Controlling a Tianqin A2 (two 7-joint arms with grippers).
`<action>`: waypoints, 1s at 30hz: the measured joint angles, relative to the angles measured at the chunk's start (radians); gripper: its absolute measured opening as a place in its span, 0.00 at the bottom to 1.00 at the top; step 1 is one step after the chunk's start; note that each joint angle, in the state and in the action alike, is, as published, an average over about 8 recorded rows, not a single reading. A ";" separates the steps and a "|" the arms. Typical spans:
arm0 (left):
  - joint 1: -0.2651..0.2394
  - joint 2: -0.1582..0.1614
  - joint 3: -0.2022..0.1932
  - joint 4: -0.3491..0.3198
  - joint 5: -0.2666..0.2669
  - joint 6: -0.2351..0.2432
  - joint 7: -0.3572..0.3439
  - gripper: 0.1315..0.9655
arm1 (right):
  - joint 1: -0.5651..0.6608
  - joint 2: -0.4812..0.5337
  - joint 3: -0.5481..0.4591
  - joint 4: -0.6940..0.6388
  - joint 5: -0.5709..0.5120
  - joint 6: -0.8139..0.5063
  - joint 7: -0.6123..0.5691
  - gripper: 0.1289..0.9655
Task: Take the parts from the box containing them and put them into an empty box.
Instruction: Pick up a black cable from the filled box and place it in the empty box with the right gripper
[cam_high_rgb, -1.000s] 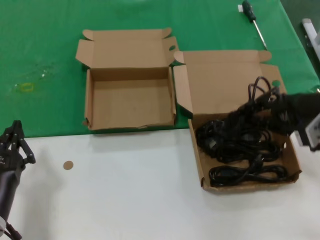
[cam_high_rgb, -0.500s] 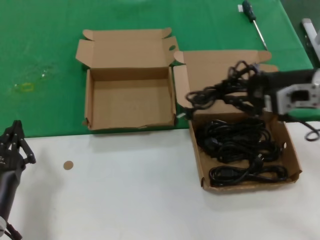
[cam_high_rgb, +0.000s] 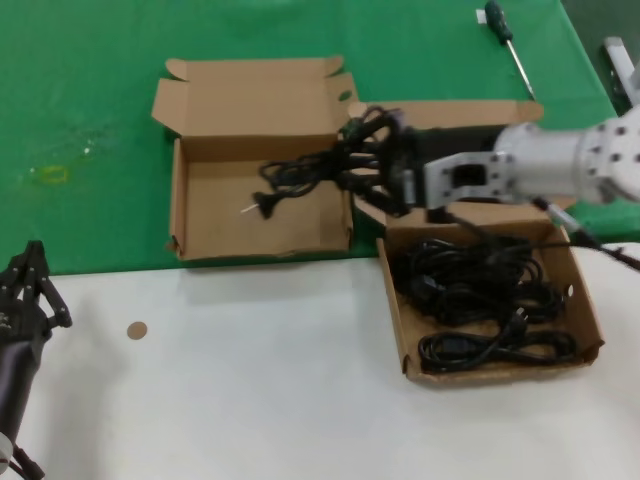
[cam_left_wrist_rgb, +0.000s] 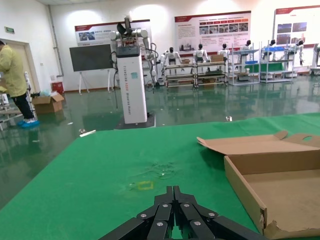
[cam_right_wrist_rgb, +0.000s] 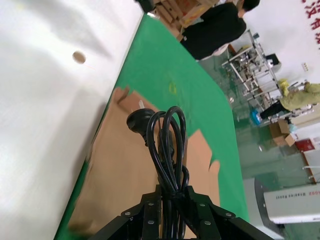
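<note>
My right gripper (cam_high_rgb: 378, 160) is shut on a coiled black cable (cam_high_rgb: 300, 172) and holds it above the right side of the empty box (cam_high_rgb: 220, 215). The cable's plug (cam_high_rgb: 265, 203) dangles over the box floor. The right wrist view shows the cable (cam_right_wrist_rgb: 165, 140) pinched in the gripper (cam_right_wrist_rgb: 170, 189), with the empty box (cam_right_wrist_rgb: 120, 175) beneath. More of the parts (cam_high_rgb: 480, 290) lie heaped in the box containing them (cam_high_rgb: 395, 310) at the right. My left gripper (cam_high_rgb: 30, 290) is parked at the near left, shut and holding nothing (cam_left_wrist_rgb: 174, 189).
A screwdriver (cam_high_rgb: 505, 35) lies on the green cloth at the far right. A small brown disc (cam_high_rgb: 136, 330) sits on the white table in front of the empty box. The two boxes stand side by side, flaps almost touching.
The right gripper rose out of the full box with a cable bundle and carried it left, over the empty box. The left arm stayed still.
</note>
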 joint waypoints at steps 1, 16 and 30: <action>0.000 0.000 0.000 0.000 0.000 0.000 0.000 0.02 | 0.004 -0.016 -0.007 -0.005 -0.007 0.008 0.004 0.13; 0.000 0.000 0.000 0.000 0.000 0.000 0.000 0.02 | 0.076 -0.227 -0.061 -0.260 -0.031 0.120 -0.094 0.13; 0.000 0.000 0.000 0.000 0.000 0.000 0.000 0.02 | 0.163 -0.344 -0.028 -0.561 0.030 0.157 -0.299 0.13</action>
